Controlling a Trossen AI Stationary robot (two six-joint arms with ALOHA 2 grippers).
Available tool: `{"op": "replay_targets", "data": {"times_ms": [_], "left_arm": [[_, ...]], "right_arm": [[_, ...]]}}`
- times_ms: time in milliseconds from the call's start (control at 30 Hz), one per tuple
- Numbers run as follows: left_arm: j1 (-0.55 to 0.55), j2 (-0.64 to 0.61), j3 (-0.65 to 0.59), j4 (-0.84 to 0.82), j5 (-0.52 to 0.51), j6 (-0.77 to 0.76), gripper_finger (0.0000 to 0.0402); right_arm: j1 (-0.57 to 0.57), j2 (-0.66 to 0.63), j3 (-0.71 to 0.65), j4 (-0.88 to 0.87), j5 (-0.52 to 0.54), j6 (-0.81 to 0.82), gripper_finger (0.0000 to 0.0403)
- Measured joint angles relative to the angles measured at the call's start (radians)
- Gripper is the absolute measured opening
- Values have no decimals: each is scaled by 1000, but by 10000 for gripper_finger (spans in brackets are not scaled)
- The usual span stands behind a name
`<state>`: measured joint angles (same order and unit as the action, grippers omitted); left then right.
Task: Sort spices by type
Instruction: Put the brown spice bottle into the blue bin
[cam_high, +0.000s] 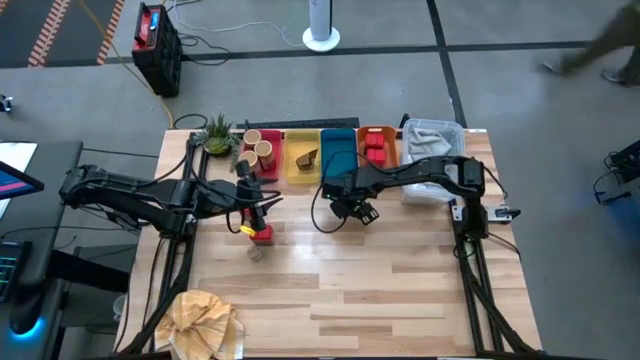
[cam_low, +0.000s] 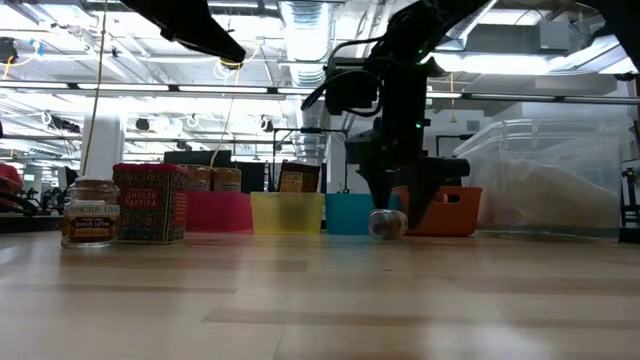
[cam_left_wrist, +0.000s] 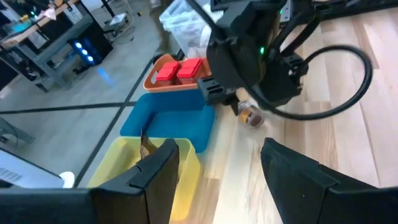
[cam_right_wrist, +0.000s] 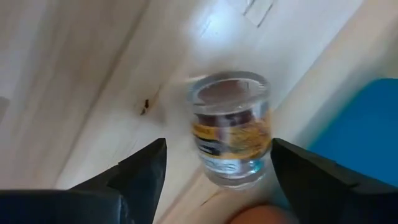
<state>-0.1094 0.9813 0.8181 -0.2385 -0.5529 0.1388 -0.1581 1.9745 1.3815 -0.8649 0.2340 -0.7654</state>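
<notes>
A small glass spice jar (cam_right_wrist: 231, 127) with a yellow label lies on its side on the wood, next to the blue bin (cam_high: 338, 152). My right gripper (cam_right_wrist: 219, 148) hangs open over it with a finger on either side, gaps showing. The low view shows the jar (cam_low: 385, 223) at the fingers' feet. My left gripper (cam_high: 256, 205) is open in the air above a red tin (cam_low: 150, 203) and another jar (cam_low: 90, 212), both upright on the table. Tan cylinders (cam_high: 259, 146) stand in the red bin. A dark wedge (cam_high: 306, 157) lies in the yellow bin, and red packs (cam_high: 376, 147) in the orange bin.
Four bins line the far edge, with a clear plastic tub (cam_high: 436, 140) to their right and a small plant (cam_high: 216, 134) to their left. Crumpled tan cloth (cam_high: 205, 318) lies at the near left corner. Bare wood fills the near half of the table.
</notes>
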Motion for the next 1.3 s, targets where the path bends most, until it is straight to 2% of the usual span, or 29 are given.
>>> {"op": "replay_targets", "data": {"times_ms": [333,500,700,833,1033,1200,1300], "left_arm": [[0,0,0,-13,0,-18,218],[0,0,0,-6,0,-20,218],[0,0,0,50,0,33,218],[-22,4,0,58,12,91,218],[-75,144,-5,-17,17,78,218],[-76,323,-5,204,-3,-80,218],[-65,405,-4,373,-9,-132,218]], "right_arm": [[-27,11,-23,17,-59,58,252],[-26,8,-20,4,-59,123,200],[-26,-15,-19,-10,-89,205,195],[-28,-110,-13,-34,-107,295,194],[-44,-293,-18,73,-358,473,195],[34,-358,-29,191,-360,507,193],[105,-360,-30,257,-262,505,194]]}}
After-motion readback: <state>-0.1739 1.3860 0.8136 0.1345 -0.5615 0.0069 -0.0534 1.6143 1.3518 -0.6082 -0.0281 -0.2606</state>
